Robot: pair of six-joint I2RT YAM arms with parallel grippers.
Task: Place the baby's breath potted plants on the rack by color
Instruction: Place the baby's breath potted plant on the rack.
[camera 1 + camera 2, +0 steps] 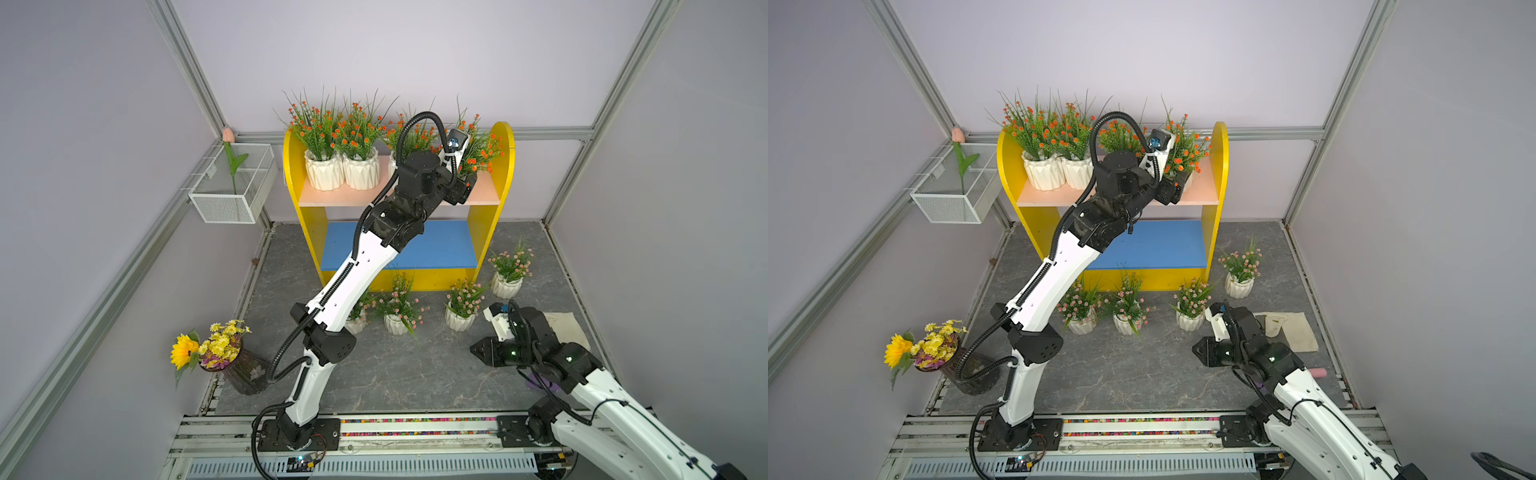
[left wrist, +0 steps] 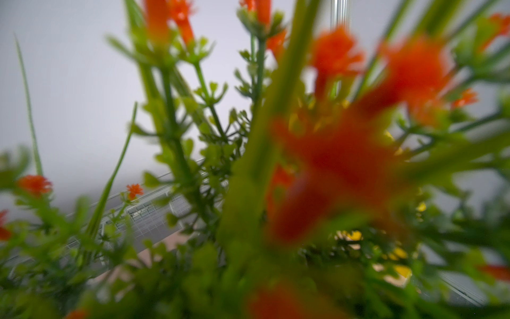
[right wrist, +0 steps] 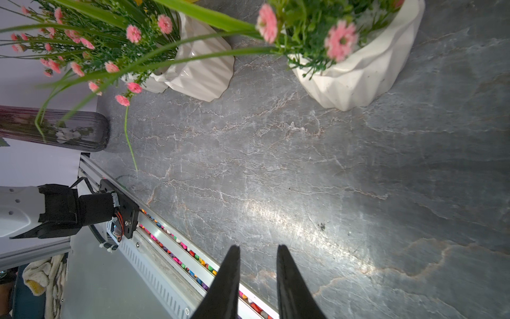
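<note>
The rack [image 1: 500, 166] has a peach upper board [image 1: 340, 195] and a bare blue lower board [image 1: 440, 245]. Orange baby's breath potted plants stand in a row on the upper board [image 1: 320, 166] [image 1: 360, 166] [image 1: 411, 135]. My left gripper [image 1: 465, 189] is at the rightmost orange plant [image 1: 480, 149], whose blurred sprigs [image 2: 339, 160] hide the jaws. Pink plants stand on the floor in front of the rack [image 1: 506, 284] [image 1: 459, 318] [image 1: 395, 324], and one [image 1: 1081, 324] is partly behind the left arm. My right gripper [image 3: 258, 247] hovers open and empty over the floor near them.
A white wire basket [image 1: 232, 199] holding a tulip hangs on the left wall. A dark vase [image 1: 245, 370] with a sunflower bouquet stands front left. A cloth [image 1: 569, 328] lies at the right. A rail [image 1: 415, 424] runs along the front edge.
</note>
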